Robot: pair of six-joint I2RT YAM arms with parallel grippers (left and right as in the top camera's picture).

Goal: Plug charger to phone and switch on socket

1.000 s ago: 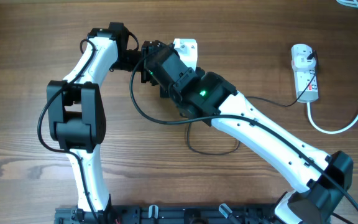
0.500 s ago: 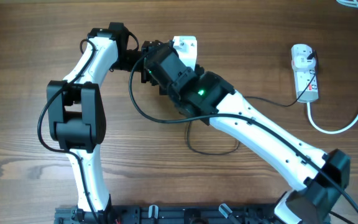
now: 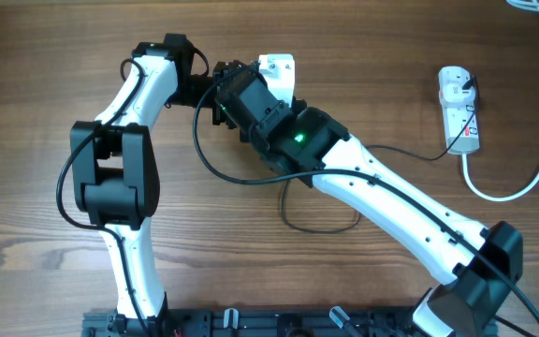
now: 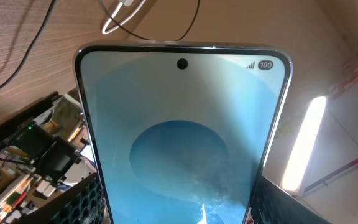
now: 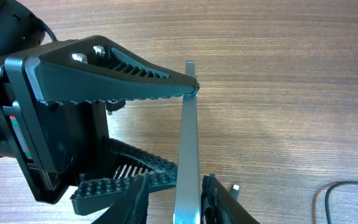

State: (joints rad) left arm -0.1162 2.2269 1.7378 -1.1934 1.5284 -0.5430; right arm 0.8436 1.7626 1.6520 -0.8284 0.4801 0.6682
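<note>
The phone (image 4: 182,143), its cyan-blue screen lit, fills the left wrist view. My left gripper (image 4: 180,208) is shut on its two long sides. In the right wrist view the phone (image 5: 188,143) is edge-on, a thin silver strip clamped by the left gripper's black fingers (image 5: 117,71). My right gripper (image 5: 179,202) is open and straddles the phone's lower end, with a small gap on the left. The charger's connector (image 5: 235,187) lies on the table beside it. Its black cable (image 3: 321,227) loops under the right arm. The socket (image 3: 458,110) lies far right. Overhead, both grippers meet at the back (image 3: 218,89).
The socket's thick white cord (image 3: 503,192) curves along the right edge of the wooden table (image 3: 26,140). A black plug sits in the socket's upper end. The right arm (image 3: 391,206) crosses the middle of the table diagonally. The left arm (image 3: 120,178) stands at the left.
Almost nothing: the right arm has shifted very slightly up and to the left. The left gripper keeps its hold on the phone.
</note>
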